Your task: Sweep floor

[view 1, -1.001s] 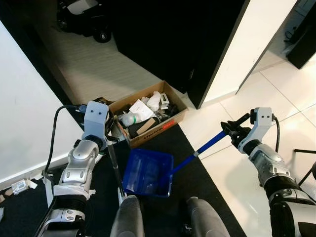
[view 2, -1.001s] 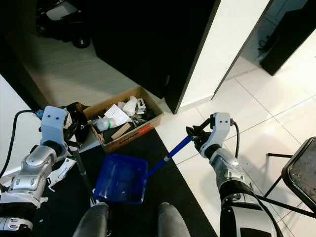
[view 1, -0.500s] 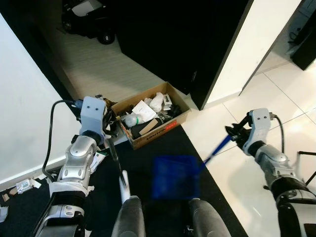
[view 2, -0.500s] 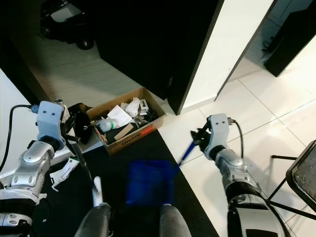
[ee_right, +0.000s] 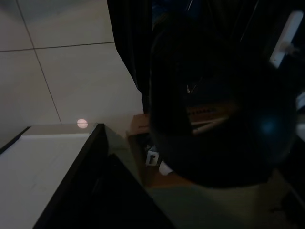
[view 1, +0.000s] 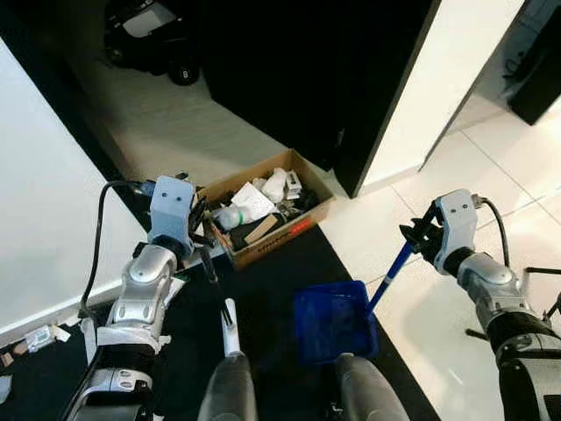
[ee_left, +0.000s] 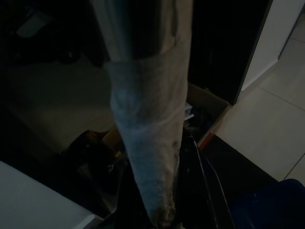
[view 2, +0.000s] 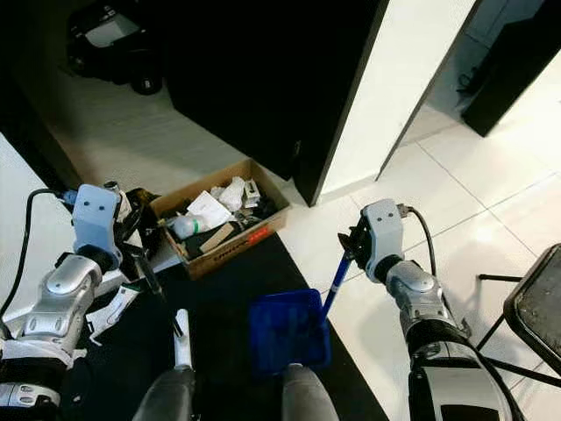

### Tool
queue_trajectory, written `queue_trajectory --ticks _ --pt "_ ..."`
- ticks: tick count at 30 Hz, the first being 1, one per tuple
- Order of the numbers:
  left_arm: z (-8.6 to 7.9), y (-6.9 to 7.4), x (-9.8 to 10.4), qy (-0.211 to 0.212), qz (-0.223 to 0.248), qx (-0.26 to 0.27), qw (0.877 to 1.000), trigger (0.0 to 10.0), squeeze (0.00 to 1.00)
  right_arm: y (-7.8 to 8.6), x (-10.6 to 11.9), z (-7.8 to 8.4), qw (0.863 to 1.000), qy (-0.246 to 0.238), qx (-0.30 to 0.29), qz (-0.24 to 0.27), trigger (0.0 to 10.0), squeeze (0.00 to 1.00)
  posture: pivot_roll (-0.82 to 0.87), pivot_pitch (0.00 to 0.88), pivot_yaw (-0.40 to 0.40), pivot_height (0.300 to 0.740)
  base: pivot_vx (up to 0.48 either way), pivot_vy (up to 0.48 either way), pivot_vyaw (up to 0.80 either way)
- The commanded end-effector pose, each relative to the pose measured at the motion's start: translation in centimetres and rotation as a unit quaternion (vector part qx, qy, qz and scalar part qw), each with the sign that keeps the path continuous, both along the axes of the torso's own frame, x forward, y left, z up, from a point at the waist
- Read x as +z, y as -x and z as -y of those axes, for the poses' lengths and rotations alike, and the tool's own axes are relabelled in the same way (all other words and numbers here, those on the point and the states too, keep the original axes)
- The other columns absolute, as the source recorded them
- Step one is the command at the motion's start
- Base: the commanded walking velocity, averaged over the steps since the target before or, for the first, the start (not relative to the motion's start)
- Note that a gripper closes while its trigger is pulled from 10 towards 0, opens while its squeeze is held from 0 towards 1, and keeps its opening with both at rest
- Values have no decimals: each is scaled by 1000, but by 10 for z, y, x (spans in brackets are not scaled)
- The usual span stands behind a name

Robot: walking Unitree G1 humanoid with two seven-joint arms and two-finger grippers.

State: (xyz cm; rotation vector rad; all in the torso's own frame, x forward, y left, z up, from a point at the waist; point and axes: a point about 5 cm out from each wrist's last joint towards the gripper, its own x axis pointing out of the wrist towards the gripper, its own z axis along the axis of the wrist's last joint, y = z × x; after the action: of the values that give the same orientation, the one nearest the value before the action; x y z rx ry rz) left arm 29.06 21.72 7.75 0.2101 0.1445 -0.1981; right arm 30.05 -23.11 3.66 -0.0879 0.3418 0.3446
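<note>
**Dustpan down on the dark mat, broom in the other tool**

You are looking down at a black mat [view 1: 263, 289] running between pale floor tiles [view 1: 421, 175] and a white wall [view 1: 44, 193]. Past it sits an open cardboard box [view 1: 263, 210] crammed with paper and scraps; the red lettering on its side is too small for you to read.

Your right tool [view 1: 419, 239] is clamped on the blue handle of the dustpan [view 1: 331, 323], whose pan rests on the mat just ahead of your right leg, partly cut off by the knee.

Your left tool [view 1: 200, 250] grips the dark broom stick [view 1: 215, 285], ending in a white piece near your left leg. The left wrist view has a tape-wrapped shaft close up; the right wrist view is mostly a dark blur.
</note>
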Motion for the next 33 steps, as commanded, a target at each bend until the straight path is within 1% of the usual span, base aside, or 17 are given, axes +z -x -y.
queue_trajectory --ticks 1,2,5,8,14,16,22,33 --pt "-2 1 3 5 7 4 1000 10000 0 -4 4 1 1000 -23 -18 12 10000 0 57 38 -46 740 0 0 0" --pt "-2 1 3 5 7 4 1000 10000 0 -4 4 1 1000 -23 -18 12 10000 0 57 38 -46 740 0 0 0" --pt "-4 1 5 7 8 9 1000 10000 0 -6 6 -1 998 -52 -34 16 10000 0 58 40 -46 740 0 0 0" --pt "-4 1 5 8 9 10 1000 10000 0 -6 5 -3 998 -57 -34 16 10000 0 59 41 -46 740 0 0 0" --pt "-1 0 6 11 10 9 1000 10000 0 -6 3 -8 997 -63 -33 14 10000 0 58 43 -46 740 0 295 0" --pt "1 0 5 15 10 9 1000 10000 0 -6 1 -12 997 -68 -30 12 10000 0 58 41 -48 740 0 306 0" --pt "4 0 5 20 9 9 1000 10000 0 -4 -3 -18 997 -75 -27 7 10000 0 56 42 -47 740 0 306 0" --pt "8 0 2 27 5 6 1000 10000 0 -2 -6 -22 996 -84 -28 5 10000 0 56 41 -42 740 0 309 0"
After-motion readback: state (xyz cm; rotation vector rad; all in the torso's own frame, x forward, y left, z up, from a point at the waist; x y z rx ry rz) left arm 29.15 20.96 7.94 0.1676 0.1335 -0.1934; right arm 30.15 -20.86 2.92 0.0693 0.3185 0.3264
